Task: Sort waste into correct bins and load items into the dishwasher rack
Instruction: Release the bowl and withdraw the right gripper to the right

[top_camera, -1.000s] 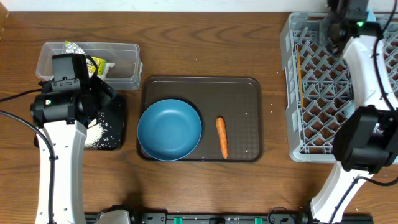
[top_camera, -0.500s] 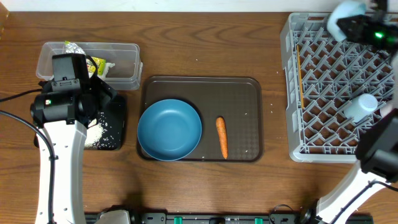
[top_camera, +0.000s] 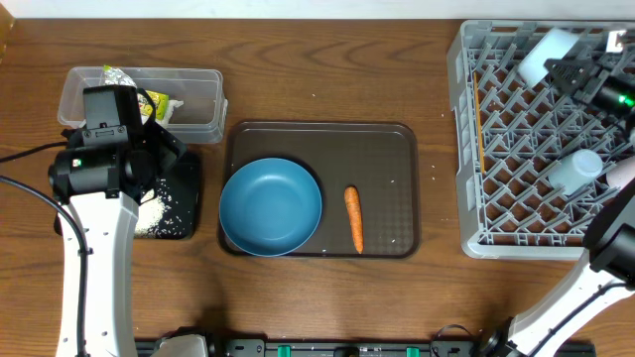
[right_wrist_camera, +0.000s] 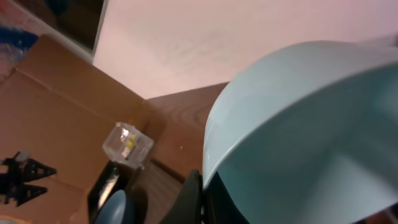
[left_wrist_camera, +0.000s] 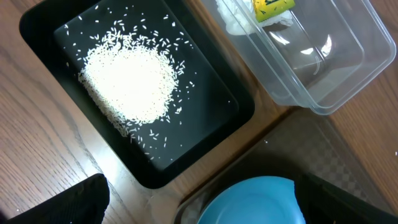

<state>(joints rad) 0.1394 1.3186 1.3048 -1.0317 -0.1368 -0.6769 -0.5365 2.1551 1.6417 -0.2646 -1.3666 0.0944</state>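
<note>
Right pincer [top_camera: 577,73] is pinching the rim of the small light-blue bowl [top_camera: 548,55]; the bowl is tilted over the dishwasher rack [top_camera: 464,149] at the far right corner of the counter; its right wrist view is filled by the bowl's pale curve, so you cannot tell from there whether the bowl touches the grid

Changes on the right:
- a second ago that arm lay along the rack and hid much of the lattice
- half a second ago it had swung toward the right edge, with the bowl showing at the rack's far wall
- now the bowl sits a little nearer, inside the rack's outline
- the swing uncovered a pale cup [top_camera: 575,171] lying on its side in the rack, toward the right edge

Reading: you are in the placing step for the bowl, release not yet made; one cup looks loaded already; another pale cup shows beside it, at the right edge

Left pincer [left_wrist_camera: 205,200] is spread wide and empty, unmoved across all three moments; it hovers over the black tray [left_wrist_camera: 37,31] near the left edge

Waste: the rice [left_wrist_camera: 127,84] is heaped in the black tray; the yellow-green wrapper [top_camera: 124,77] and something white beside it lie in the clear tub [top_camera: 203,84], toward the far left corner

Outstanding: the carrot [top_camera: 353,218] and the dark-blue plate [top_camera: 270,206] lie side by side, apart, on the brown serving tray [top_camera: 387,159] mid-counter; both untouched, so the task is partway along
</note>
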